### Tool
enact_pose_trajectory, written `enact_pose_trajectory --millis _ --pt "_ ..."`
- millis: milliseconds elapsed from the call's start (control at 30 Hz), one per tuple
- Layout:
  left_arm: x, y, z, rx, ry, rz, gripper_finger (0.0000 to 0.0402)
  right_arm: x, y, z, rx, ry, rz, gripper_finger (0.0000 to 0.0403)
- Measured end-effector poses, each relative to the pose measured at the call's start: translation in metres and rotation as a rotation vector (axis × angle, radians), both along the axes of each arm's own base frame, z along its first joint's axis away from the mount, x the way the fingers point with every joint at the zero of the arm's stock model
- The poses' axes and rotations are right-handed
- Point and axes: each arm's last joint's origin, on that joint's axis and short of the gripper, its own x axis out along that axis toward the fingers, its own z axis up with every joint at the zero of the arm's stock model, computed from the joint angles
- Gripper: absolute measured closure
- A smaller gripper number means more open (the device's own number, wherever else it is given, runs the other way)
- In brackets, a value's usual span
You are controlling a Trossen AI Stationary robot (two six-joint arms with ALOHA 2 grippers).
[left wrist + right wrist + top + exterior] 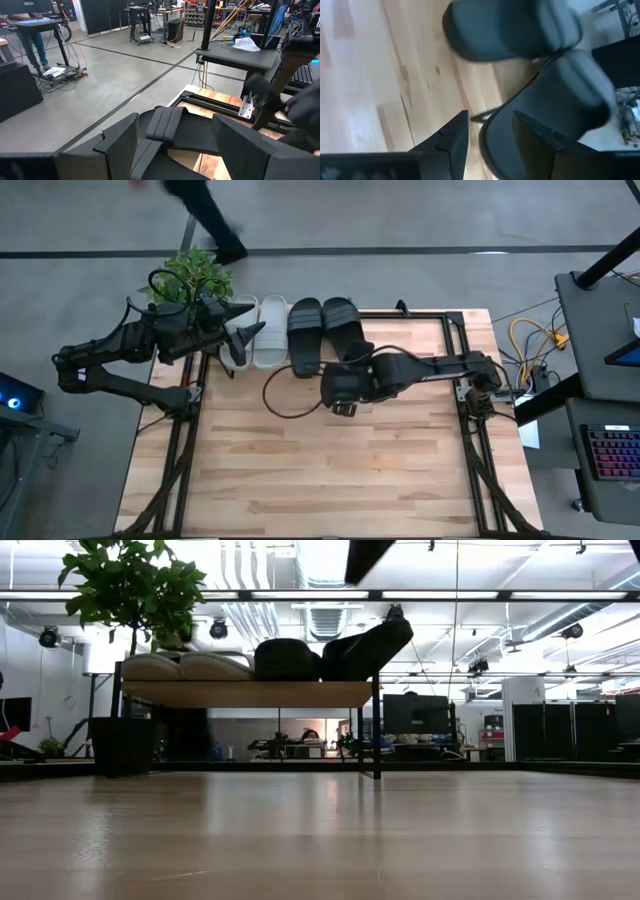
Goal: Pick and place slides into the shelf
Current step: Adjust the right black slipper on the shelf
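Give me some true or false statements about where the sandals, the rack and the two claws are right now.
1. All four sandals sit on the low wooden-topped shelf. True.
2. The two light grey slides lie right of the two black slides in the high view. False: they lie to the left.
3. The rightmost black slide is tilted. True.
4. The right claw grips a grey sandal. False: it is open, empty, beside the black ones.
5. A leafy green potted plant stands on the table's middle. False: it stands at the far left corner.
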Motion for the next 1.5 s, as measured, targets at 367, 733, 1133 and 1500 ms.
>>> enact_pose_trajectory --millis 367,733,1133,1500 --pt "0.000 0.000 0.000 -0.001 0.000 -0.004 0.0164 -0.055 -0.043 0.065 0.360 -0.254 -0.165 0.0358" --pt "0.000 0.000 0.000 -0.001 -0.002 -0.005 0.0164 -0.095 -0.064 0.047 0.467 -0.222 -0.254 0.0394" --pt "-0.001 0.000 0.000 -0.001 -0.001 -0.005 0.0164 -0.107 -0.068 -0.004 0.413 -0.242 -0.385 0.0394" --pt "0.000 0.000 0.000 0.000 0.000 -0.005 0.0164 -0.097 -0.069 -0.024 0.426 -0.282 -0.425 0.0394"
